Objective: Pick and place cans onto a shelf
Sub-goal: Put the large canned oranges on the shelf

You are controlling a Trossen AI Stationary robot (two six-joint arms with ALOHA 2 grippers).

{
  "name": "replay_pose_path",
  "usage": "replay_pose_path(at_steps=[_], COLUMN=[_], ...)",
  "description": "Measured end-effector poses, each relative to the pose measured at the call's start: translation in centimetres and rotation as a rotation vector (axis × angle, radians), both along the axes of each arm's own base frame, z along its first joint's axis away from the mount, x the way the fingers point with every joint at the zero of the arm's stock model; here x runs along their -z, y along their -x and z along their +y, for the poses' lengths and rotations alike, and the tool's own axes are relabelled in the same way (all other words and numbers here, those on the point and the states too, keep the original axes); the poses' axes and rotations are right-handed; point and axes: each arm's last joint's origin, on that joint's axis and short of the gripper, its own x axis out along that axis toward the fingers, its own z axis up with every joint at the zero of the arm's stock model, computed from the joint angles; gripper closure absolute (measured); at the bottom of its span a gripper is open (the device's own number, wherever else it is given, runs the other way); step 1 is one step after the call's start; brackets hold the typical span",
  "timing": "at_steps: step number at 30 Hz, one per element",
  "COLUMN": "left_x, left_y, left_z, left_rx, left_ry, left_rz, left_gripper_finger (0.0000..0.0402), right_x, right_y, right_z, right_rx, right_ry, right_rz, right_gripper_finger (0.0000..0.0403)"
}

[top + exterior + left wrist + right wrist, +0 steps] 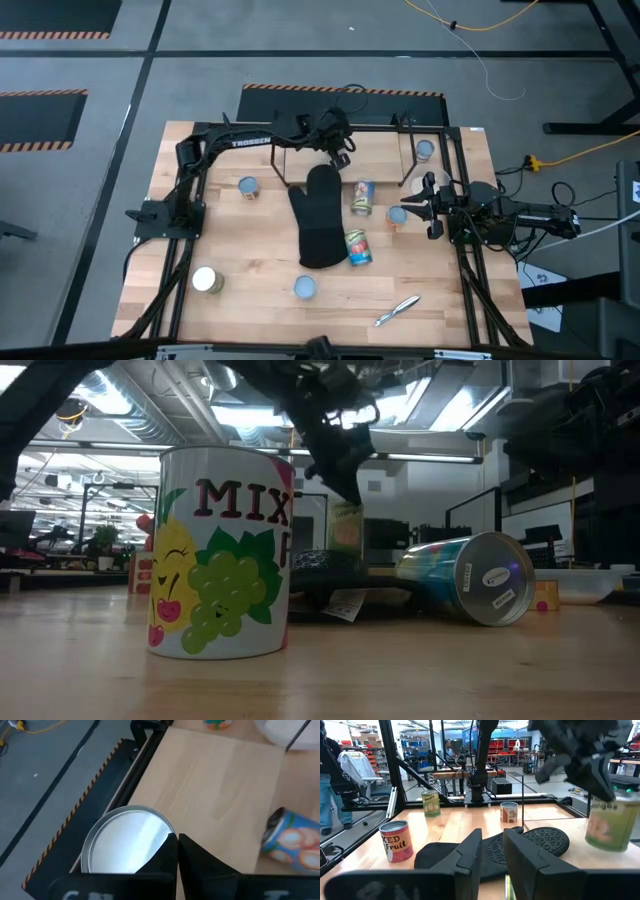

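Observation:
My left gripper is over the far middle of the table, shut on a green-labelled can whose silvery top shows in the left wrist view. The shelf, thin black rods with light boards, stands at the far edge; a pale-blue-topped can is at its right end. Other cans stand at the left, near left and near middle. Two cans lie on their sides. My right gripper waits open at the right edge, next to a can. My left gripper holds the can by the rim of its silvery top, at the edge nearest the fingers. The fingers come slanting down from above. The can hangs below them, roughly upright and clear of the table.
A black oven mitt lies in the table's middle between the cans. A silvery pen-like item lies near the front edge. The black table frame runs along both sides. People stand in the room beyond.

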Motion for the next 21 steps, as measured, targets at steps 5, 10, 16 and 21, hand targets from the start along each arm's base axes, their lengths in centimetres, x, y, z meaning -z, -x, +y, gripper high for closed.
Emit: replay_pose_path(at_steps=[5,10,16,21], left_x=[1.1,1.1,1.1,1.2], left_y=[-0.3,0.0,0.1,0.1], left_z=[1.1,1.8,2.0,2.0], left_rx=[0.003,-0.016,-0.019,-0.020], left_ry=[-0.021,-0.025,-0.023,-0.024], left_rz=[0.013,0.010,0.013,0.015], left_gripper_finger=[0.0401,0.0401,0.0401,0.0401], right_x=[0.0,0.0,0.0,0.0], right_y=[0.0,0.0,0.0,0.0], right_z=[0.0,0.0,0.0,0.0], right_rx=[0.000,0.000,0.000,0.000], right_ry=[0.000,0.000,0.000,0.000], right_rz=[0.000,0.000,0.000,0.001], right_gripper_finger=[0.0319,0.0319,0.0319,0.0319])
